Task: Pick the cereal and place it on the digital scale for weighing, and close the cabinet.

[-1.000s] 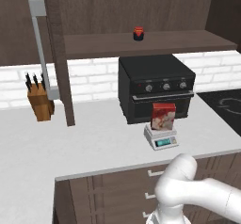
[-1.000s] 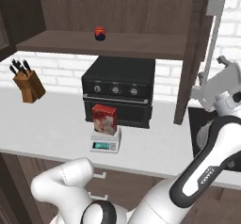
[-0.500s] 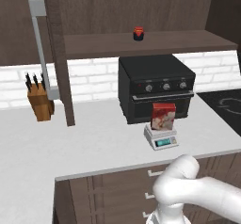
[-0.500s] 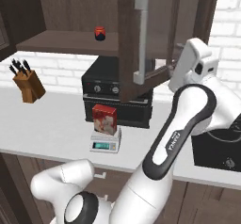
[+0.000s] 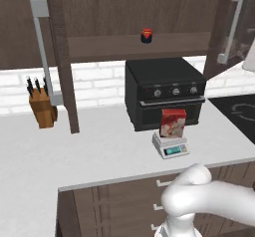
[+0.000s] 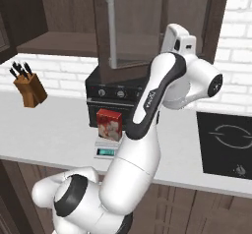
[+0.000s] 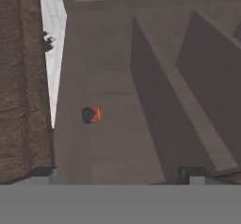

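Cereal (image 5: 172, 122), a red box with a pale picture on its front, stands upright on the digital scale (image 5: 171, 145), whose greenish display faces forward. The scale sits on the white worktop (image 5: 89, 151) just in front of the black oven (image 5: 164, 91). A knife block (image 5: 41, 107) stands well to the left on the same worktop. Above the oven, the cabinet (image 6: 130, 26) has a door swung partway, its long silver bar handle (image 6: 111, 29) upright, and the white arm (image 6: 162, 88) reaches up beside that door. A small red-and-black jar (image 5: 146, 35) rests on the cabinet shelf; the hand view looks along that shelf at it. The jaws stand wide open, holding nothing.
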{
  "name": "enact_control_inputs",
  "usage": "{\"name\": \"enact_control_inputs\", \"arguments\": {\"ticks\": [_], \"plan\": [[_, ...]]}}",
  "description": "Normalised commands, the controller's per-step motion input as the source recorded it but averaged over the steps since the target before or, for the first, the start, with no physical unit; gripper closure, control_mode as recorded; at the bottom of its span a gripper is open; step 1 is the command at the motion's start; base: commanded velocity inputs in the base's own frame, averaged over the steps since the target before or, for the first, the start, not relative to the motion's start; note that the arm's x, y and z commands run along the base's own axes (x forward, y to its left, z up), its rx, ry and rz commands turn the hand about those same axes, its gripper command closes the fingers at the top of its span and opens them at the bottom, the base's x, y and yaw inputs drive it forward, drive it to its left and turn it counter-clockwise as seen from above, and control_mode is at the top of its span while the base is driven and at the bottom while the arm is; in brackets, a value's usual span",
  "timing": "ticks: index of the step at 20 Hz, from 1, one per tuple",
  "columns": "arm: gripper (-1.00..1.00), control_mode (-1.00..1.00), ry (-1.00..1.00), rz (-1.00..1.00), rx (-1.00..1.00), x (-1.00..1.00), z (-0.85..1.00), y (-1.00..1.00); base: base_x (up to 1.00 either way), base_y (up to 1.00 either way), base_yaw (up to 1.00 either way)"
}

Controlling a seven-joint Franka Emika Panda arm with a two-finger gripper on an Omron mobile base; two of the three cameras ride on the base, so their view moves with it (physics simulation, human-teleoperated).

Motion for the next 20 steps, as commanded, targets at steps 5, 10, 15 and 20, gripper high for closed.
{"name": "enact_control_inputs", "arguments": {"ticks": [5,10,15,20], "plan": [[-1.0,-1.0,-0.07,0.0,0.0,0.95,0.0,0.9,0.0,0.0,0.0],[-1.0,-1.0,-0.02,-0.02,0.0,1.0,0.0,0.75,0.0,0.0,0.0],[-1.0,-1.0,0.0,-0.04,-0.04,0.95,0.0,0.41,0.0,0.0,0.0],[-1.0,-1.0,-0.02,-0.03,-0.04,0.79,-0.01,0.28,0.0,0.0,0.0]]}}
